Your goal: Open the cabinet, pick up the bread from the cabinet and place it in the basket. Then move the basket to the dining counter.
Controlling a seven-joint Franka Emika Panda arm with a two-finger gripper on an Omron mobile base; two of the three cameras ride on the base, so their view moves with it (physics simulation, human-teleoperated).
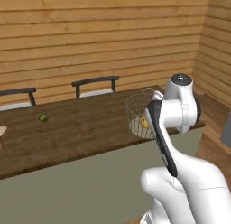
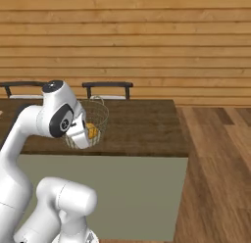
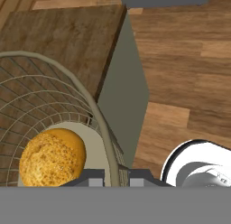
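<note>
Down in the hand view, the two dark fingertips [image 3: 97, 181] stand close together, clamped on the wire rim of the basket [image 3: 92, 105], one tip inside the rim and one outside. The gripper [image 3: 113, 178] grips the rim at the basket's near right side, over the edge of the dining counter [image 3: 67, 33].

Inside the basket lies the bread [image 3: 53, 157], a round golden-orange bun with a speckled, crumbly crust and no clear long axis; it rests on the basket's pale bottom, against the mesh wall. The basket is a round bowl of thin silvery wire, see-through, its mouth facing up. From the left base view the basket [image 1: 135, 111] is at the counter's right end, near its front edge, with the bun a yellow patch low inside it; whether its bottom touches the wood I cannot tell. The right base view shows the basket [image 2: 100, 117] just behind the arm's wrist.

Farther left on the dark wood top lies a small green fruit [image 1: 43, 117], well apart from the basket. Two dark chairs [image 1: 95, 85] stand at the counter's far side before the plank wall [image 1: 113, 33].
</note>
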